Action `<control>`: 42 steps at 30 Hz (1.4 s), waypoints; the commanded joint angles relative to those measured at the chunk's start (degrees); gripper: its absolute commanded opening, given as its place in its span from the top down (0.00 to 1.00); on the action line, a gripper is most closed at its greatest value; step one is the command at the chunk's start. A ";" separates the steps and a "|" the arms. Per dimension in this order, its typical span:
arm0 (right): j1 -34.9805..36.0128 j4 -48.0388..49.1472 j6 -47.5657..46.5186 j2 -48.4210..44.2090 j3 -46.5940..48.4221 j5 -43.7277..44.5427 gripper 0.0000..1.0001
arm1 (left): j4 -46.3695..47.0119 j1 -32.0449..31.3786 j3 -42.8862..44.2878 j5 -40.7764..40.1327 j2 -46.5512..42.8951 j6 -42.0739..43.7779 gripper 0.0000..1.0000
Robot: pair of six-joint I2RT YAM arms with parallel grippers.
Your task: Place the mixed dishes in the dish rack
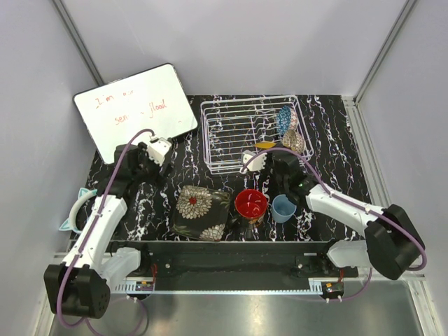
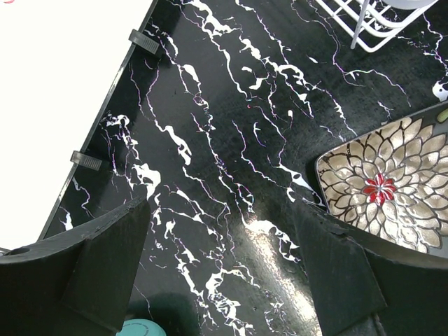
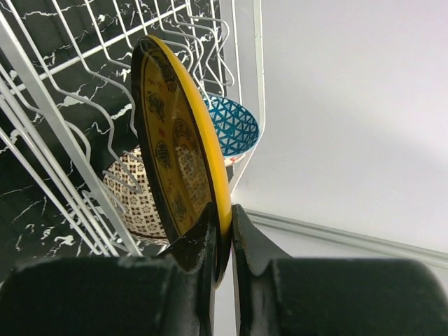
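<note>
The white wire dish rack (image 1: 231, 133) stands at the back middle. A blue patterned bowl (image 1: 283, 120) and a brown patterned bowl (image 1: 295, 141) stand in its right end. My right gripper (image 3: 224, 231) is shut on the rim of the yellow-and-dark plate (image 3: 178, 154) and holds it on edge at the rack's front right (image 1: 266, 145). The floral dish (image 1: 201, 212), the red bowl (image 1: 250, 204) and the pale blue cup (image 1: 283, 208) sit on the table in front. My left gripper (image 2: 224, 273) is open and empty over the table, left of the floral dish (image 2: 385, 185).
A white writing board (image 1: 136, 108) leans at the back left. Teal headphones (image 1: 75, 210) lie at the left table edge. Grey walls close in the table on three sides.
</note>
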 commanded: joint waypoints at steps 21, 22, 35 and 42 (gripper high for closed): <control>-0.67 -10.76 -5.95 8.24 8.16 -8.22 1.00 | 5.02 -0.15 -2.25 -0.44 -2.73 -0.29 0.11; -0.84 -10.49 -5.86 8.68 8.15 -8.48 1.00 | 5.02 -0.15 -2.16 -0.44 -2.64 -0.20 0.11; -5.15 -9.18 -1.11 10.96 6.05 -10.50 1.00 | 4.58 -0.33 -2.07 -0.97 -2.55 0.06 0.10; -7.09 -5.66 -0.67 15.36 8.24 -10.59 1.00 | 4.67 -0.68 -2.16 -1.58 -2.55 0.41 0.10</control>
